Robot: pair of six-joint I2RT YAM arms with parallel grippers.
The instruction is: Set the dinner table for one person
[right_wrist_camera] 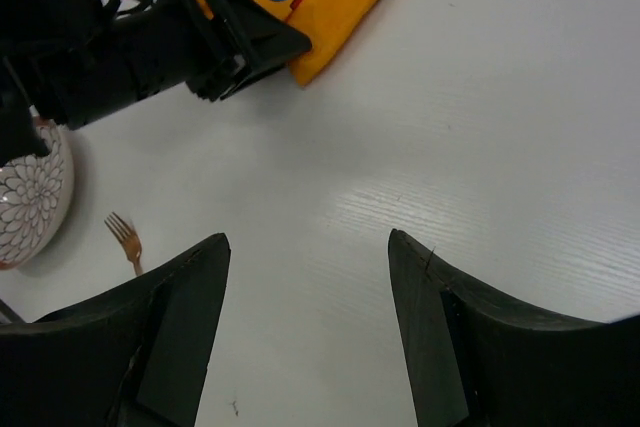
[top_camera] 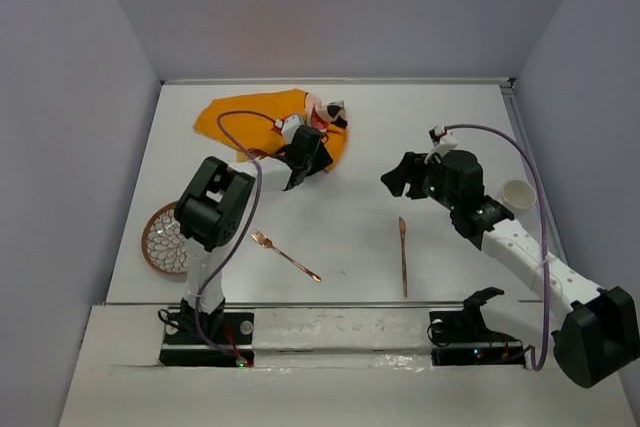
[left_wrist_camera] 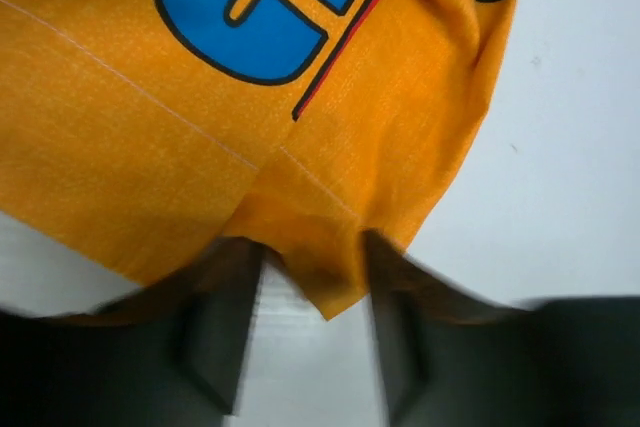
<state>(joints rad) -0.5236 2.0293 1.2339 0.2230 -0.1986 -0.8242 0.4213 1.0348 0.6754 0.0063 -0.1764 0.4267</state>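
Note:
On the white dinner table [top_camera: 340, 217] an orange cartoon-printed placemat [top_camera: 245, 119] lies crumpled at the back left. My left gripper [top_camera: 305, 162] hovers at its near right corner. In the left wrist view the jaws [left_wrist_camera: 310, 257] stand apart, and the placemat's pointed corner [left_wrist_camera: 325, 292] lies between the blurred fingers without being pinched. My right gripper [top_camera: 398, 179] is open over bare tabletop right of centre, with nothing between its fingers [right_wrist_camera: 308, 242]. A copper fork [top_camera: 285, 255] and a copper knife [top_camera: 403, 255] lie near the front.
A patterned plate [top_camera: 162, 239] sits at the left edge, partly under the left arm. A white cup [top_camera: 517, 194] stands at the right, behind the right arm. Pale grey-lilac walls close in the table on three sides.

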